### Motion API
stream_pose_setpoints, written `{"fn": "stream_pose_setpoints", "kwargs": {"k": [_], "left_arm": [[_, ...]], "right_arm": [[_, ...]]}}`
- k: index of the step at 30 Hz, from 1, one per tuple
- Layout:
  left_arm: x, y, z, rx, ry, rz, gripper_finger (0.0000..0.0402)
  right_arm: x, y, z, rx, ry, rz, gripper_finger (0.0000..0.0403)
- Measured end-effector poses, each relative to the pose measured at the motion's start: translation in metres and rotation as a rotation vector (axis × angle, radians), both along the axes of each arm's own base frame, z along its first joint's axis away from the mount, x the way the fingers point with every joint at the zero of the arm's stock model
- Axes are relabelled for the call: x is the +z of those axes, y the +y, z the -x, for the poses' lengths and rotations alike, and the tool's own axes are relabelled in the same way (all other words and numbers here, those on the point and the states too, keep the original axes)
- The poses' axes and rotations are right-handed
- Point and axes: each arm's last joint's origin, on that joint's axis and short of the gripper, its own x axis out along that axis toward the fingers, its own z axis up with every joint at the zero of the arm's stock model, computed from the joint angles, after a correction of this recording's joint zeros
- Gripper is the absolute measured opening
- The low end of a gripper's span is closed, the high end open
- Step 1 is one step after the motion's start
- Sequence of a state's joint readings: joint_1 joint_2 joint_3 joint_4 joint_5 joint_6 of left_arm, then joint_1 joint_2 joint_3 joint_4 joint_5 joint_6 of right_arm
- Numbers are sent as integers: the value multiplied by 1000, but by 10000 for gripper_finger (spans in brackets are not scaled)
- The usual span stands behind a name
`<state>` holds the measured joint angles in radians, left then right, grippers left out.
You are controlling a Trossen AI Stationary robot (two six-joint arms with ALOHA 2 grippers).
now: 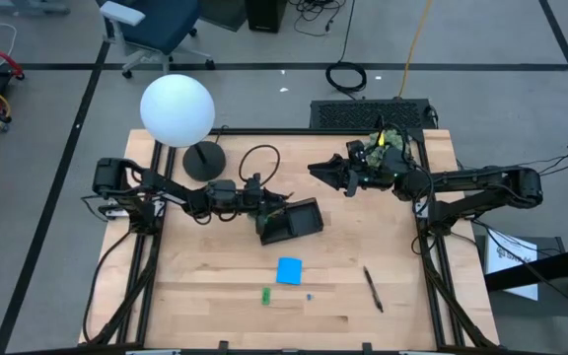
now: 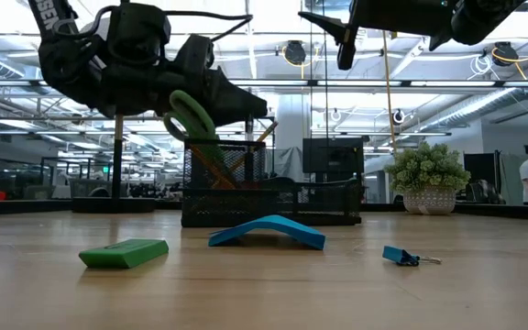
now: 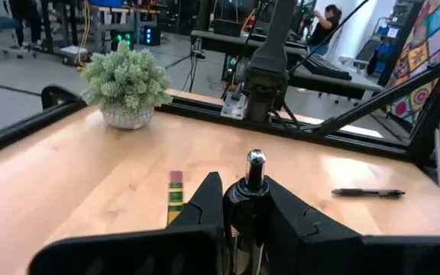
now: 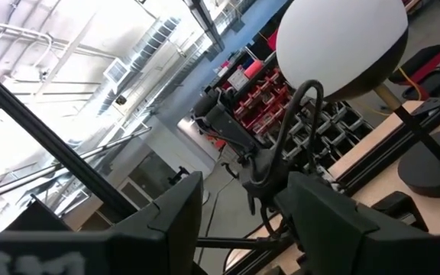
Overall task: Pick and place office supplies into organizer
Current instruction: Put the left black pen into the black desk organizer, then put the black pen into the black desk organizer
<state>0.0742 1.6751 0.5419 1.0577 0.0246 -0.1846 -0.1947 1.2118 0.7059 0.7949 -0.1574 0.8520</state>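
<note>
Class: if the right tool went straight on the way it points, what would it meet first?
Probably the looped black cable beside the lamp base; the right tool points toward it. The tool rides high, so it may pass above; depth is unclear.

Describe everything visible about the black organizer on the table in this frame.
The organizer is a low black mesh tray, its tall cup section holding green-handled scissors and pencils that stick up, seen from the low view. It stands upright on the wooden table near the centre, behind the blue note pad. The left pincer is right at its cup end from above; whether it touches cannot be told.
</note>
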Motion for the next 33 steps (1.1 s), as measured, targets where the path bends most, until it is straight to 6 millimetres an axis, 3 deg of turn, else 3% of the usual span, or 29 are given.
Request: {"fn": "stream_pose_setpoints", "kwargs": {"k": [12,18,23,33], "left_arm": [[4,0,1,19,-24,74,131],[16,0,3,29,-57,93,167],[34,0,8,25,-126,108,182],[93,-3,37,9,-326,117,184]], "right_arm": [[-1,0,0,0,14,-3,181],[-1,0,0,0,15,-3,179],[0,0,0,1,-1,0,182],[16,4,4,9,-177,34,177]]}}
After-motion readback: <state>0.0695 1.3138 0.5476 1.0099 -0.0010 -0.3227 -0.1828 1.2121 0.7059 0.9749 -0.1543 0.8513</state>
